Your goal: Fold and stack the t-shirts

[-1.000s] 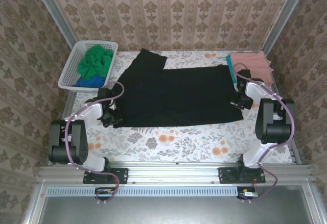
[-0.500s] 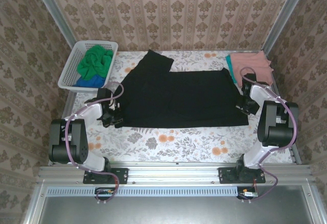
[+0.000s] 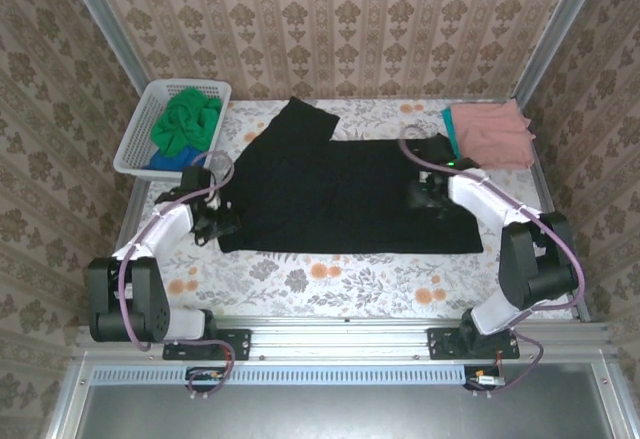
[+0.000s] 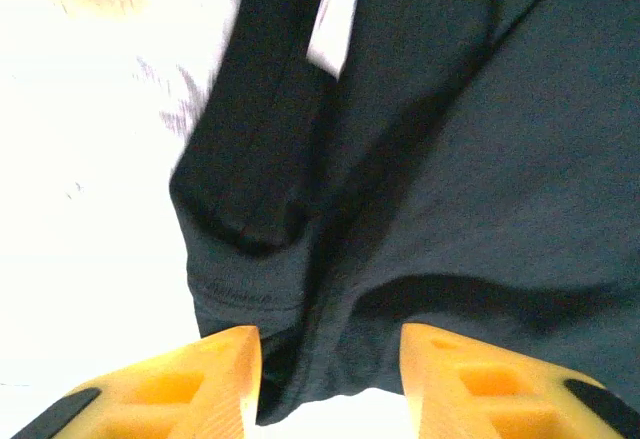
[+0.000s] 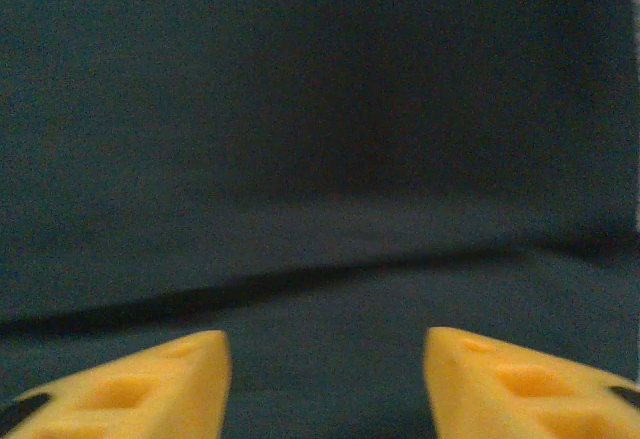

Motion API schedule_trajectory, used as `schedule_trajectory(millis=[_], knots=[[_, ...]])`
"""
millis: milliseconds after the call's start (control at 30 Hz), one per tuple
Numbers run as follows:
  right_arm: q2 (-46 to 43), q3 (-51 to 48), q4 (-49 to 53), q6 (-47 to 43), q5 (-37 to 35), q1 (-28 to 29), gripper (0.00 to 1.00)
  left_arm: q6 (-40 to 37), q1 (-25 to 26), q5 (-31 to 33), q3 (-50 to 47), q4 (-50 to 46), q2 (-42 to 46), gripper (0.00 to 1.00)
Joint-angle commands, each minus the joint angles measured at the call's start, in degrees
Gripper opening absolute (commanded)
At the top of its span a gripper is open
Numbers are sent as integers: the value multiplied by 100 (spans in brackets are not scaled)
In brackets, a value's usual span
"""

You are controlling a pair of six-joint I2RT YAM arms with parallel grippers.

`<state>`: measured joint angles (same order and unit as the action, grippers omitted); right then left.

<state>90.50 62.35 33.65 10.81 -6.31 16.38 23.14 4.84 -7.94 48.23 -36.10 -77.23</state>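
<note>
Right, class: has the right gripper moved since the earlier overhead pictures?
Yes. The right gripper has moved left, away from the salmon pink t-shirt and inward over the black t-shirt.

Free to pass along the near strip of worktop (image 3: 350,277), in front of black tee (image 3: 340,194). Blocked behind it, where the tee reaches the back edge. Blocked at far left by basket (image 3: 132,142), at far right by pink tee (image 3: 495,131).
</note>
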Motion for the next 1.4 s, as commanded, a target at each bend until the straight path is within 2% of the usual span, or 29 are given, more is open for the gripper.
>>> schedule_trajectory(millis=[0, 67, 167, 200, 333, 400, 500, 633, 867, 933, 1100, 1233, 1300, 1367], knots=[[348, 269, -725, -1496, 1283, 519, 67, -94, 266, 63, 697, 55, -185, 44], [809, 597, -638, -2122, 1553, 719, 75, -163, 498, -133, 1112, 229, -655, 44], [1323, 844, -591, -3007, 1487, 960, 75, -285, 806, -243, 1672, 373, -1443, 42], [1417, 866, -530, -3290, 1746, 968, 75, -319, 857, -281, 1836, 369, -1682, 40], [1440, 654, -326, -4201, 2472, 963, 75, -376, 905, -218, 1906, 469, -2155, 39], [1368, 396, -473, -4577, 2500, 955, 78, -393, 900, -138, 1785, 524, -2276, 39], [1443, 287, -632, -4838, 2406, 876, 79, -424, 849, -6, 1661, 542, -2396, 38], [1771, 608, -482, -4890, 2242, 718, 76, -417, 698, -5, 1516, 548, -2473, 37], [2086, 890, -83, -4997, 1945, 695, 63, -341, 441, -132, 1118, 716, -2397, 37], [2153, 967, 39, -5018, 1801, 682, 57, -336, 404, -158, 1085, 718, -2425, 36], [2057, 943, 80, -5045, 1754, 651, 29, -342, 361, -190, 1067, 736, -2456, 36], [1809, 855, 14, -5061, 1655, 663, 20, -343, 353, -211, 1049, 736, -2459, 36], [1639, 807, -59, -5052, 1616, 658, 11, -338, 337, -194, 1018, 743, -2457, 36], [1504, 763, -97, -5071, 1528, 659, 8, -323, 316, -198, 980, 757, -2471, 36]])
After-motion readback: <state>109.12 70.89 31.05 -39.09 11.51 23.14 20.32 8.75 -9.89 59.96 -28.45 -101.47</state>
